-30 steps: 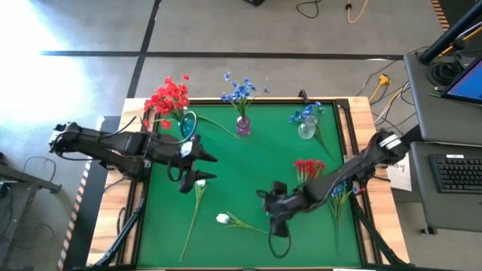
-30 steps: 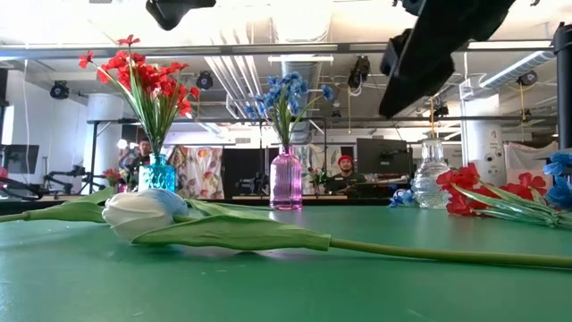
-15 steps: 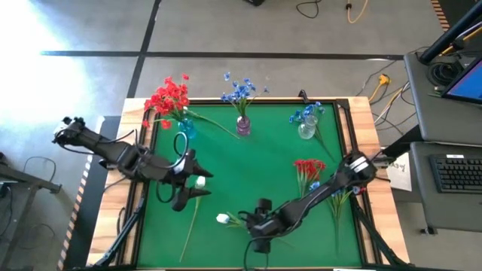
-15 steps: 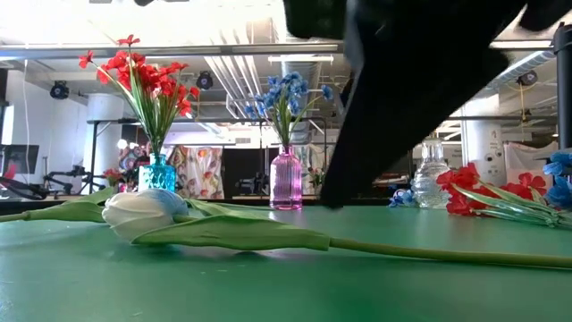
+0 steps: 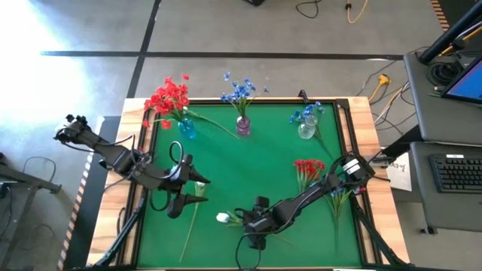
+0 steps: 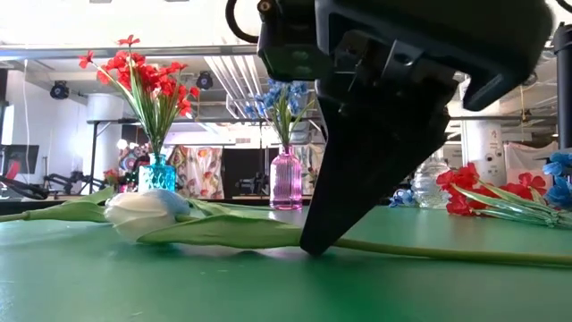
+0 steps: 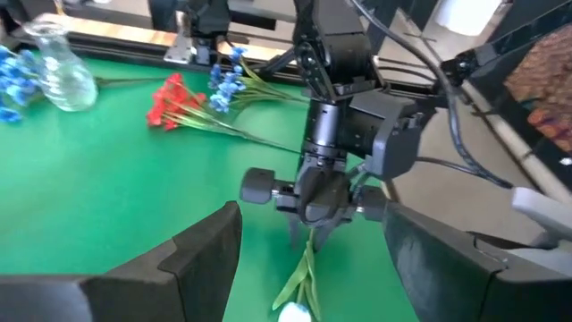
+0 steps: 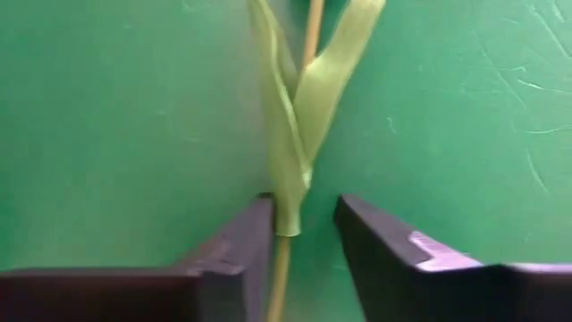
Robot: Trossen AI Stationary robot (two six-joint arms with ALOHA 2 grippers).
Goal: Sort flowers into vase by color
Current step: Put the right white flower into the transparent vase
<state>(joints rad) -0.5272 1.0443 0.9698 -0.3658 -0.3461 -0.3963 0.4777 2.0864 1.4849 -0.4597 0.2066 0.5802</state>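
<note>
Straddling the white tulip's stem (image 8: 284, 241) with our right tool (image 8: 302, 234), fingers narrowly parted and down at the green table (image 5: 248, 162), we should close squarely just below the leaf joint. Our left tool (image 5: 181, 197) hovers wide nearby.

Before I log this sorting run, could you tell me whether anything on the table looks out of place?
Only the clear vase: blue flowers lie beside it while their stem trails across the green mat. Loose red flowers and two white tulips simply await sorting. Nothing looks spilled or damaged.
</note>
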